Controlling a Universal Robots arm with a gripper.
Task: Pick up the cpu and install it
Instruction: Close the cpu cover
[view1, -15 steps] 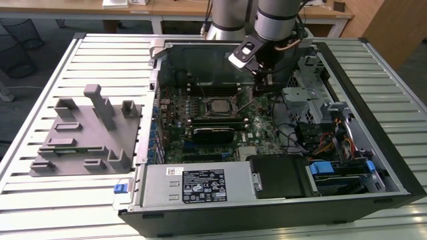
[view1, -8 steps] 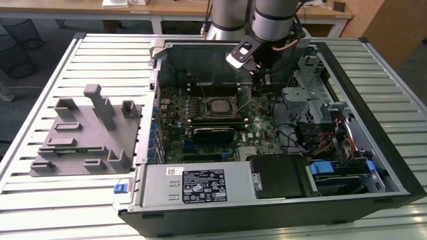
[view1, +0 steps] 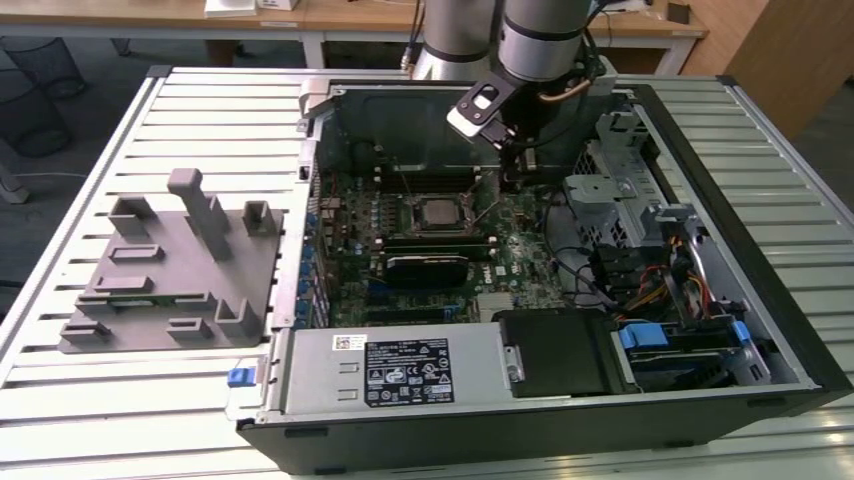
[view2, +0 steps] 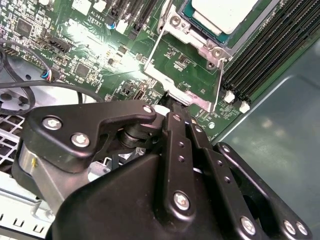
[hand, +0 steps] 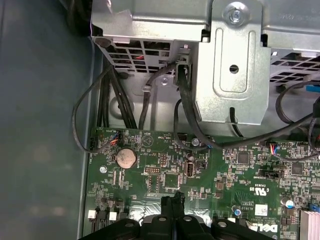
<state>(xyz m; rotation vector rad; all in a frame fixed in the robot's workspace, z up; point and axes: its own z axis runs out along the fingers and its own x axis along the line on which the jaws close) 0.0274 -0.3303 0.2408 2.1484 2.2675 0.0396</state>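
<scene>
The cpu (view1: 441, 213) is a small silver-grey square lying in the socket on the green motherboard inside the open computer case; in the second wrist view the cpu (view2: 223, 12) has a pale top. The socket's metal frame (view2: 184, 75) stands swung open beside it. My gripper (view1: 515, 172) hangs over the board just to the exterior view's right of the socket. In the second wrist view the gripper (view2: 173, 106) is shut with nothing between its fingers, its tip at the outer edge of that frame. In the first wrist view the gripper (hand: 172, 200) sits just above the board.
A grey plastic tray (view1: 147, 300) with upright blocks lies on the slatted table at the exterior view's left. Case walls, a drive cage (hand: 235, 75) and black cables (hand: 185, 105) crowd the gripper. Memory slots (view2: 265, 55) run beside the socket.
</scene>
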